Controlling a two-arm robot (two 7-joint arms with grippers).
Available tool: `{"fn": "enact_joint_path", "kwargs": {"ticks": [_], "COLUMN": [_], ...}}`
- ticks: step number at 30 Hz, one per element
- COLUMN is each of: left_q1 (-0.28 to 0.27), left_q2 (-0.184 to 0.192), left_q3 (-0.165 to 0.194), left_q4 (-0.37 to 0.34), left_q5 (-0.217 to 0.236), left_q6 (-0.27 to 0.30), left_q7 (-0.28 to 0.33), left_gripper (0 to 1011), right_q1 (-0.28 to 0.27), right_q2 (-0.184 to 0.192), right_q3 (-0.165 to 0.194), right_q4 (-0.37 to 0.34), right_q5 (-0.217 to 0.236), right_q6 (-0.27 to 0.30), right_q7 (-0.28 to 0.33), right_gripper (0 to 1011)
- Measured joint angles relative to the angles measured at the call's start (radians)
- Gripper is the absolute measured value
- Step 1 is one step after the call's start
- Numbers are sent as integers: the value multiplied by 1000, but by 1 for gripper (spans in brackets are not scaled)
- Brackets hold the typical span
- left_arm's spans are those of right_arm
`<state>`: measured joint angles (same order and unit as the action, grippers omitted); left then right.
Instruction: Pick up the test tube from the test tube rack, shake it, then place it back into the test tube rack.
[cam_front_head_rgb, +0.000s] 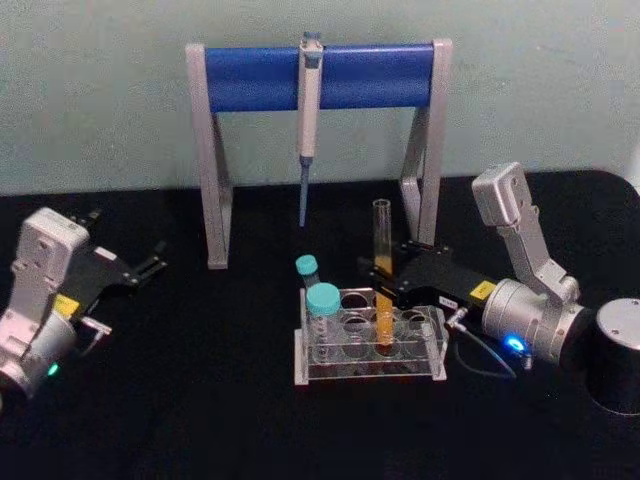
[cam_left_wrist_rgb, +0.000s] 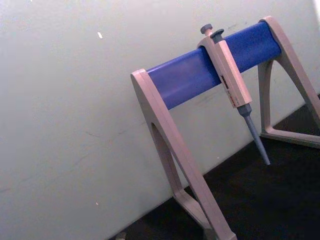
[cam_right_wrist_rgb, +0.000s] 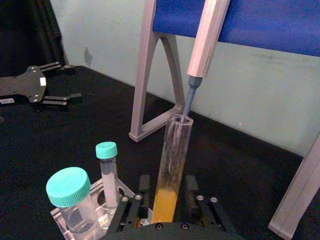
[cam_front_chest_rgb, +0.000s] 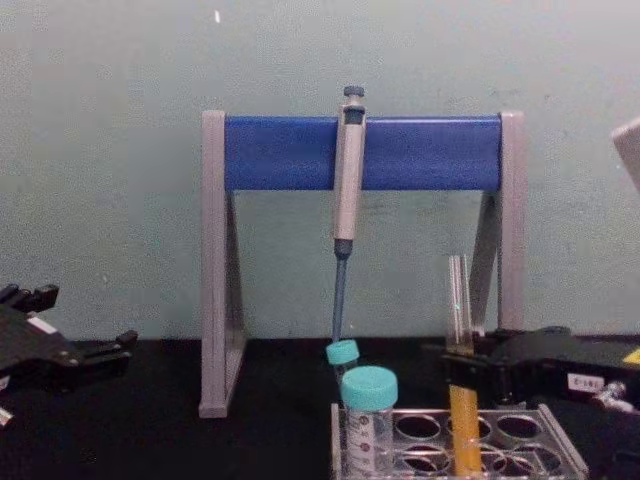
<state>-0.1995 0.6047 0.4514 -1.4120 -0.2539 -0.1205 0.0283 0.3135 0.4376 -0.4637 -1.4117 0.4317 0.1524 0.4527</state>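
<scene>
Glass was my worry here. The test tube (cam_front_head_rgb: 381, 235) stood upright in a hole of the test tube rack (cam_front_head_rgb: 370, 374), at about 5 o'clock from the middle of the black worktop (cam_front_head_rgb: 200, 400). It had no cap, and orange-yellow liquid filled its lower half.

The right tool (cam_right_wrist_rgb: 167, 189) reached in from 3 o'clock with its jaws either side of the tube at the liquid line. As far as I could judge they were a sliver apart from the glass and held nothing. The left tool (cam_front_head_rgb: 128, 240) sat parked at 9 o'clock, spread open and empty.

I saw four ways this could go wrong:
- **Uneven closing:** one jaw touching first would tip the tube against the hole's edge or drag the light rack.
- **Tilted lift:** a lift off vertical would bind the tube in the hole and carry the rack up with it.
- **Hard shake:** liquid would slop out of the open mouth.
- **Crowding:** the pipette (cam_front_head_rgb: 309, 110) tip hung at 11 o'clock from the mouth and the teal-capped tubes (cam_front_head_rgb: 322, 298) stood at 9 o'clock, so a wide swing risked a knock.
</scene>
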Motion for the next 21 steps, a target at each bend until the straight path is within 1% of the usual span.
{"fn": "enact_joint_path", "kwargs": {"ticks": [1,2,3,4,6,7,8,10,21], "left_q1": [0,0,0,0,0,0,0,0,0], "left_q2": [0,0,0,0,0,0,0,0,0], "left_q3": [0,0,0,0,0,0,0,0,0], "left_q4": [0,0,0,0,0,0,0,0,0], "left_q5": [0,0,0,0,0,0,0,0,0], "left_q6": [0,0,0,0,0,0,0,0,0], "left_q7": [0,0,0,0,0,0,0,0,0], "left_gripper": [1001,1001,1001,1001,1001,1001,1001,1001,1001], "right_q1": [0,0,0,0,0,0,0,0,0], "right_q2": [0,0,0,0,0,0,0,0,0], "right_q3": [0,0,0,0,0,0,0,0,0], "right_q4": [0,0,0,0,0,0,0,0,0], "right_q5": [0,0,0,0,0,1,1,1,1], "right_q6": [0,0,0,0,0,0,0,0,0], "right_q7": [0,0,0,0,0,0,0,0,0], "right_gripper": [460,396,396,357,324,261,248,235,235]}}
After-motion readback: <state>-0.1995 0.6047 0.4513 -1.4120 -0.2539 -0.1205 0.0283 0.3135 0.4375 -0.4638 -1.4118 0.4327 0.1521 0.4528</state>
